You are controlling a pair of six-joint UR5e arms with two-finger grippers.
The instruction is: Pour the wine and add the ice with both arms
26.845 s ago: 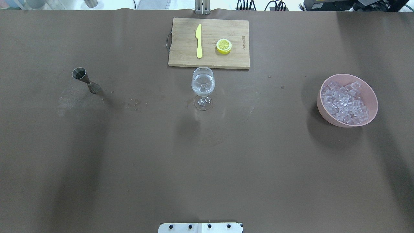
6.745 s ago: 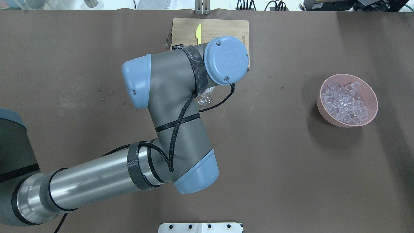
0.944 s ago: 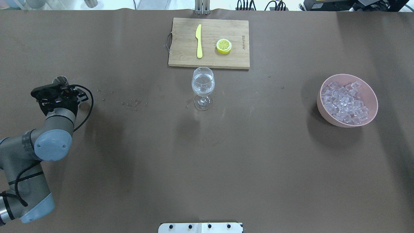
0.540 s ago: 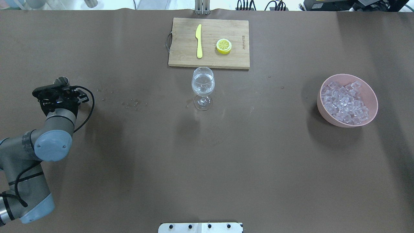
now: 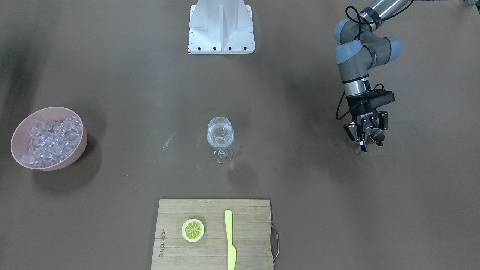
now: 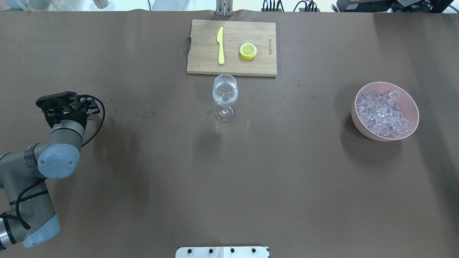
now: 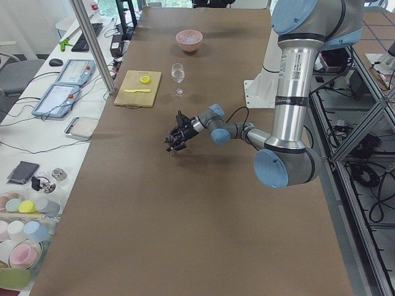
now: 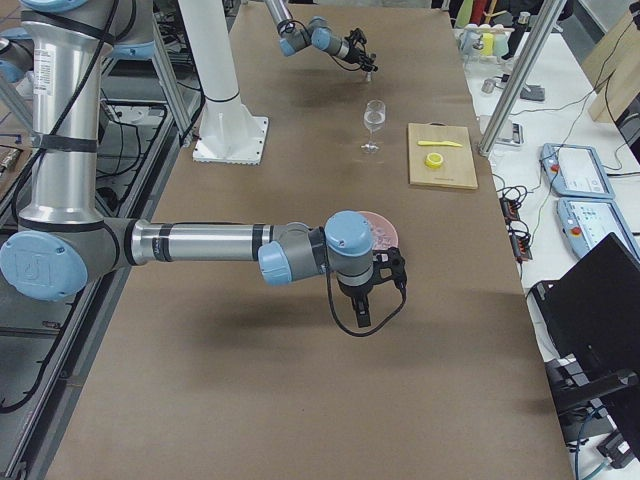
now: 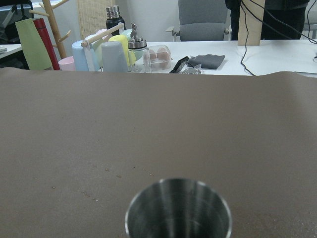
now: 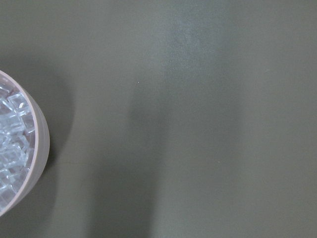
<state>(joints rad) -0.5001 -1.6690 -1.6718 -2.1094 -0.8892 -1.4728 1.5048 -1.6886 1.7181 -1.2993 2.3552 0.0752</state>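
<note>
Near the table (image 6: pixel 143 179) edge, the left claw (image 5: pixel 365 139) is at the jigger (image 5: pixel 376 135), grip unclear; the right claw (image 8: pixel 362 320): cannot tell.

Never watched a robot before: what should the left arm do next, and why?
Probably make sure the left gripper is open and lift it off the jigger, which seems to stand on the table; the glass holds wine, and the ice lies in its bowl.

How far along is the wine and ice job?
Partly done: clear wine is in the wine glass. In hand: the left gripper is at the metal jigger near the table's end; grip unclear. Left: all the ice sits in the pink bowl, none in the glass; the right gripper hangs beside that bowl.
</note>
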